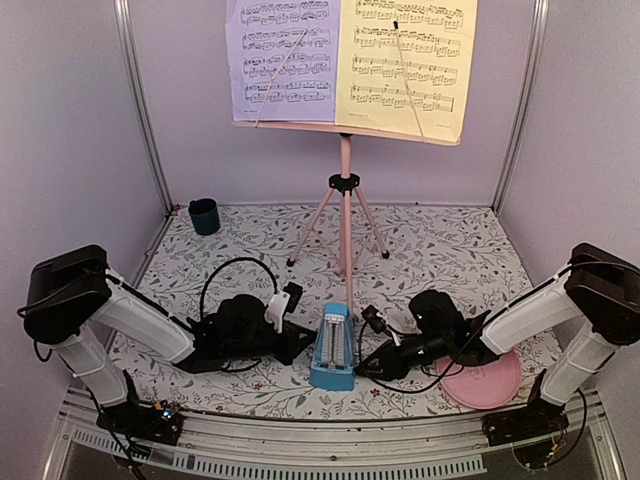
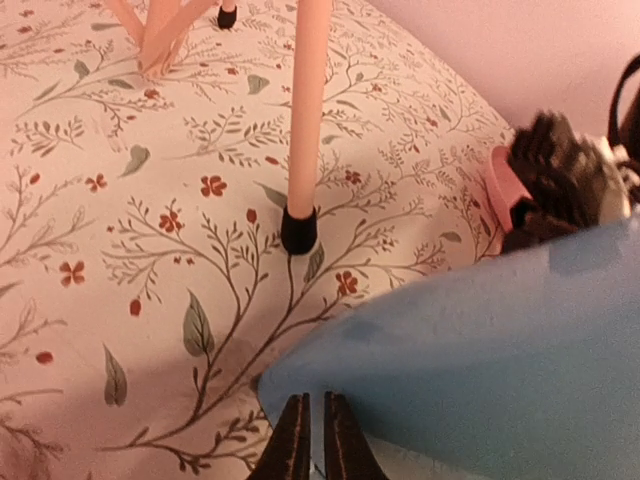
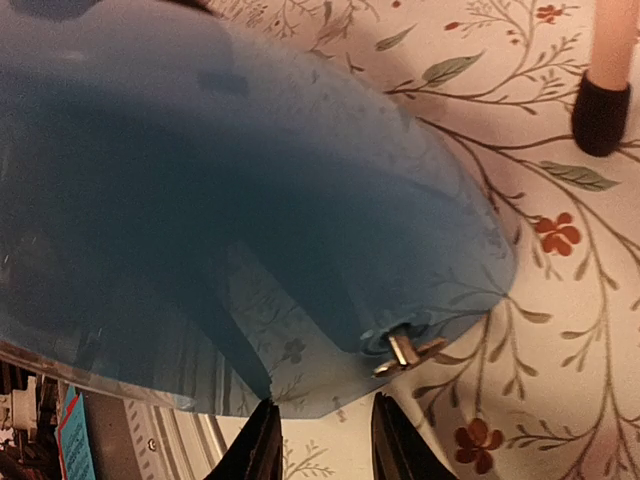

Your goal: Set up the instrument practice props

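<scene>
Left gripper (image 2: 313, 402): fingers all but touching, nothing between them, tips low over the floral cloth (image 2: 150, 200). Right gripper (image 3: 326, 405): jaws apart, nothing held. The blue metronome (image 1: 332, 350) sits between the two, just ahead and right of the left tips and directly in front of the right tips; can't tell if either touches it. It stands on its base, long axis vertical, taper up, scale face toward the arm bases, winding key (image 3: 405, 350) on the side facing the right gripper. Both wrist views crop it: the left wrist gets only a blurred blue flank, the right wrist a dark blurred wall filling most of the frame, apex out of shot. The pink plate (image 1: 490, 385) lies under the right forearm, partly covered, at the near cloth edge. Ahead of the left tips, one leg of the pink music stand (image 1: 345, 190) lands on a black foot (image 2: 298, 230), near the metronome but apart from it. The stand is upright further out, mid-cloth. Its desk is mostly hidden behind the lavender sheet (image 1: 285, 55) and yellow sheet (image 1: 405, 65), which sit side by side with their tops cut off by the frame. The dark blue cup (image 1: 204, 215) is far ahead-left of the left gripper, in the back corner. Cloth runs open on both sides of the tripod out to the walls.
</scene>
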